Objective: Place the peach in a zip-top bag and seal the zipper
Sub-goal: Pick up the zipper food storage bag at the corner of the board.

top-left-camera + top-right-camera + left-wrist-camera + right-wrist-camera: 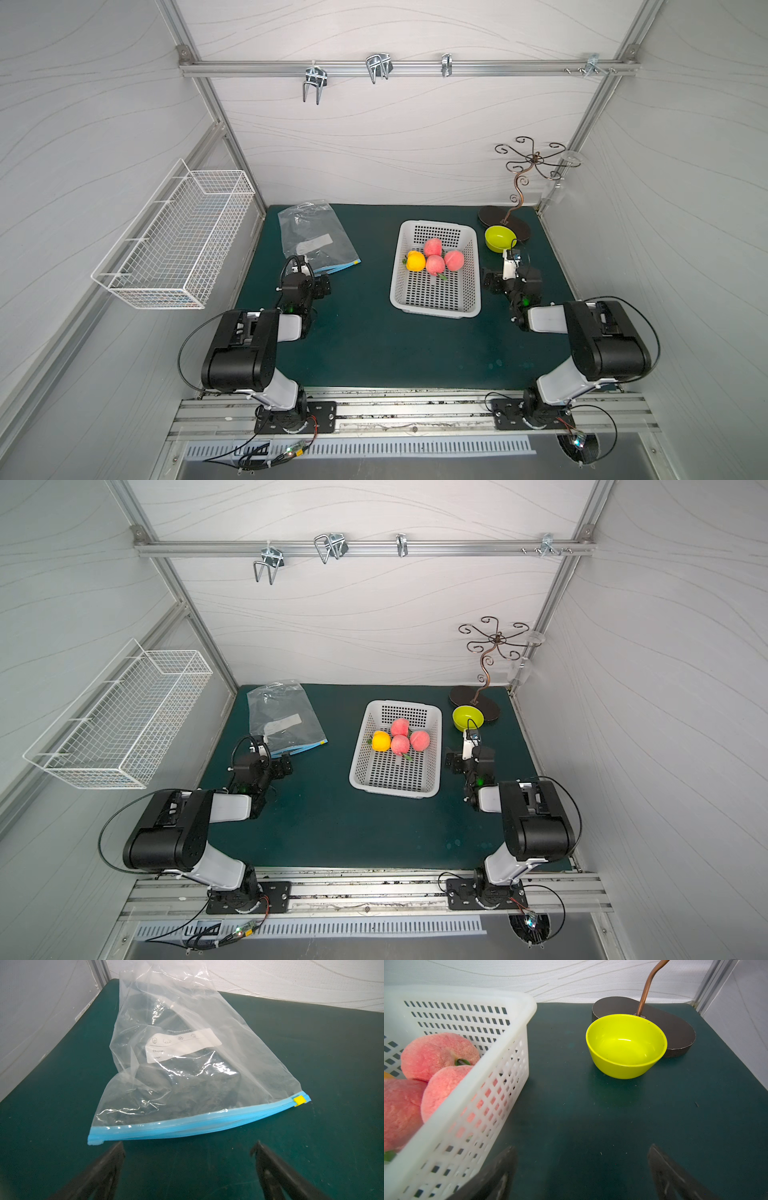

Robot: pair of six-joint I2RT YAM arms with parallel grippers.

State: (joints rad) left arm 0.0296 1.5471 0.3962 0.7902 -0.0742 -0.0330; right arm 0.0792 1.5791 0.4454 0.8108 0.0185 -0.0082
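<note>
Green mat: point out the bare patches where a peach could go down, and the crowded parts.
Free: the strip between zip-top bag and white basket; the front stretch between basket and rail. Crowded: back right corner, with lime-yellow bowl and stand base.

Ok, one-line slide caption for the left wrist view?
Open left end effector faces the zipper of the empty zip-top bag on the green mat.

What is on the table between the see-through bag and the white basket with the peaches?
Nothing. Only bare green mat lies between the zip-top bag and the white basket. Both top views show that gap.
</note>
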